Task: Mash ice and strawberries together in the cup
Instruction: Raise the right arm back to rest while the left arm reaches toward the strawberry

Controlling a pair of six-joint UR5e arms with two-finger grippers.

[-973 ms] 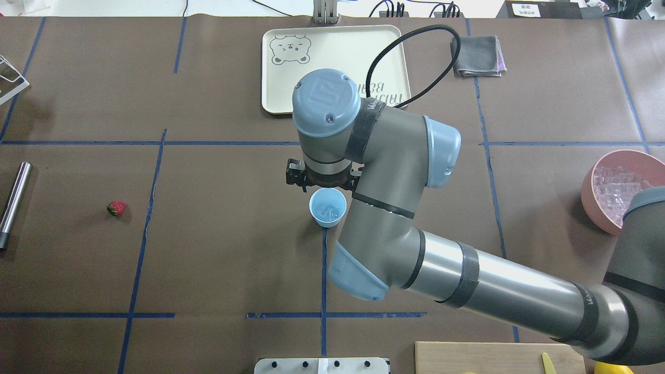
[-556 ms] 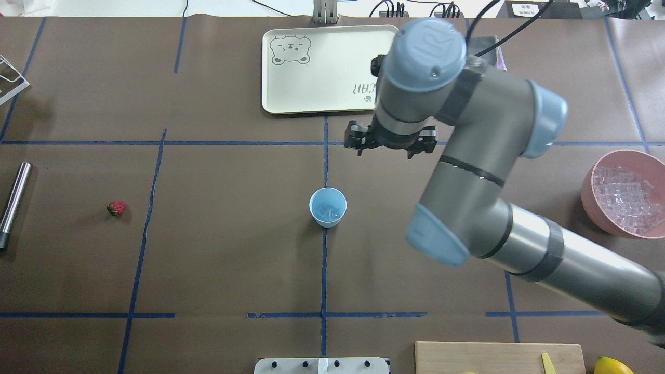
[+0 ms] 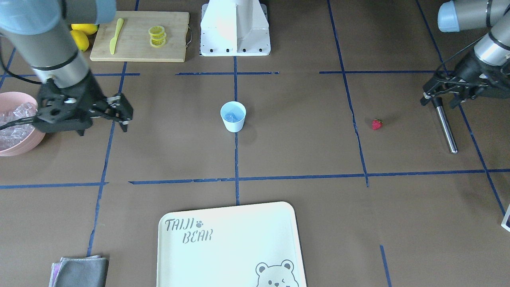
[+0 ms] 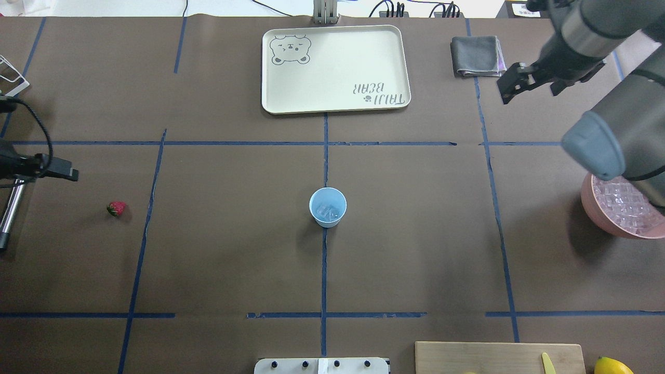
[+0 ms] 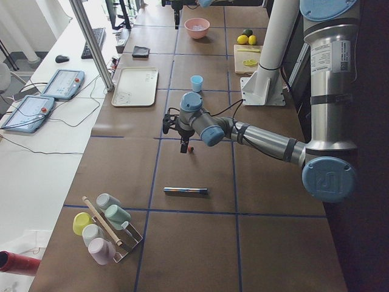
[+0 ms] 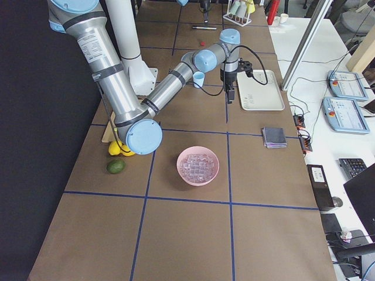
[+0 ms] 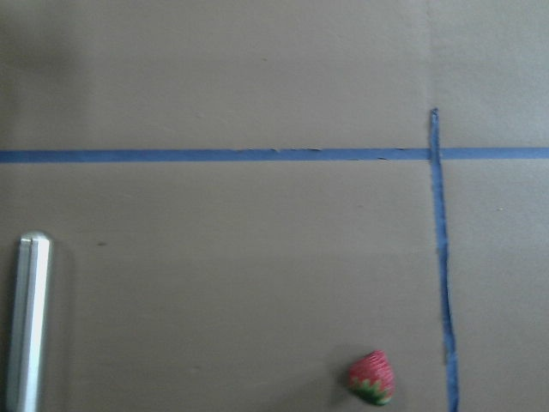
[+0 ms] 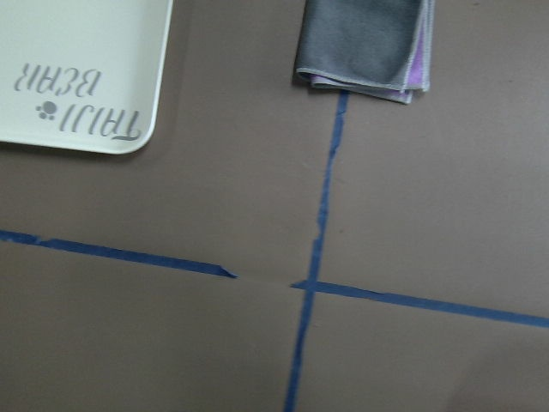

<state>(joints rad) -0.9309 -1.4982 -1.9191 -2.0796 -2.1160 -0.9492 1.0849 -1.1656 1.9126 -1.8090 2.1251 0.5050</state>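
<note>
The pale blue cup (image 4: 328, 208) stands upright at the table's middle and also shows in the front view (image 3: 233, 116). A few clear ice cubes (image 4: 330, 211) lie inside it. The small red strawberry (image 4: 116, 208) lies on the table to the left and shows at the bottom of the left wrist view (image 7: 372, 378). My left gripper (image 3: 440, 101) hangs open and empty above the top end of a steel rod (image 3: 444, 123), beside the strawberry. My right gripper (image 4: 531, 89) is open and empty, high at the back right, far from the cup.
A pink bowl (image 4: 589, 208) full of ice sits at the right edge under my right arm. A cream tray (image 4: 335, 67) and a folded grey cloth (image 4: 477, 54) lie at the back. A cutting board (image 3: 139, 36) with lemon slices, a knife and lemons lies near my base.
My right arm has swung from just above the cup to the back right of the table. My left gripper has come into view at the left edge. The cup has not moved.
</note>
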